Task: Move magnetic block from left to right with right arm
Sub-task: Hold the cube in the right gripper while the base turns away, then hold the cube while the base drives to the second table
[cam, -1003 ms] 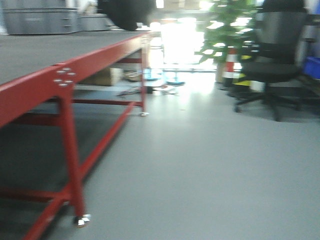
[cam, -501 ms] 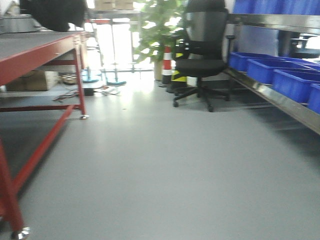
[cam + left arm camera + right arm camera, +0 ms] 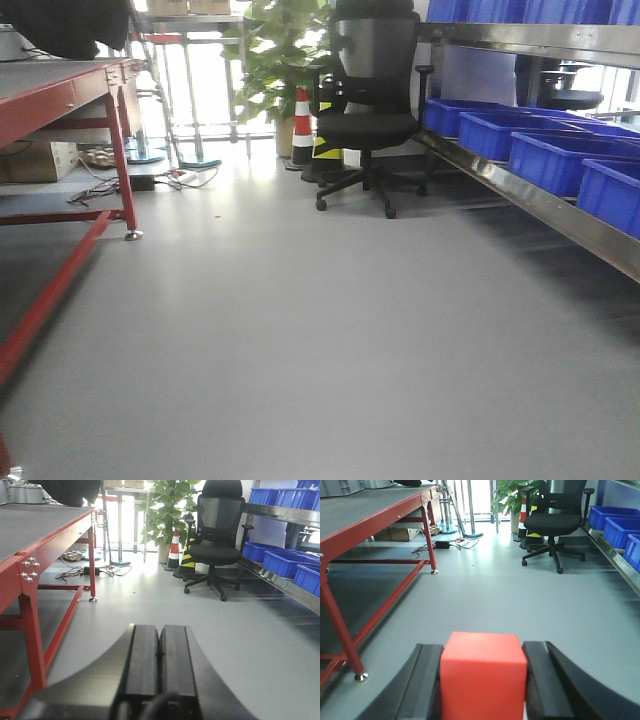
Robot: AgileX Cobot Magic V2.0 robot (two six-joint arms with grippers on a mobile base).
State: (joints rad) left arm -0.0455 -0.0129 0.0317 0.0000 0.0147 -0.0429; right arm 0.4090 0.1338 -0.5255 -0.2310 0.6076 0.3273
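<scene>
While its two flat black fingers (image 3: 427,685) press in from either side, the right claw (image 3: 483,650) grips the magnetic block (image 3: 483,677), a matte orange-red cube with crisp edges and unmarked faces. Block and claw hang in the air above the floor (image 3: 485,600), to the right of the table (image 3: 375,522) and clear of its top. In the left wrist view, the left claw (image 3: 159,655) is clenched on nothing, its two ribless black pads meeting along a thin centre seam, with a curved dark housing spreading out below them.

Beyond the claws, the table shows a red-painted steel frame of square tubing, bolted at the corners, with a dark, slightly grainy mat on top and small shiny feet resting on the floor. The floor is smooth, pale grey and faintly reflective. Further off stands a black office chair (image 3: 366,90) with a mesh back and a five-spoke wheeled base. To its right, glossy blue plastic bins (image 3: 545,155) sit in a row on a brushed-metal shelf (image 3: 520,195). A red-and-white striped cone (image 3: 303,125) and a leafy green plant (image 3: 270,60) stand near bright windows.
</scene>
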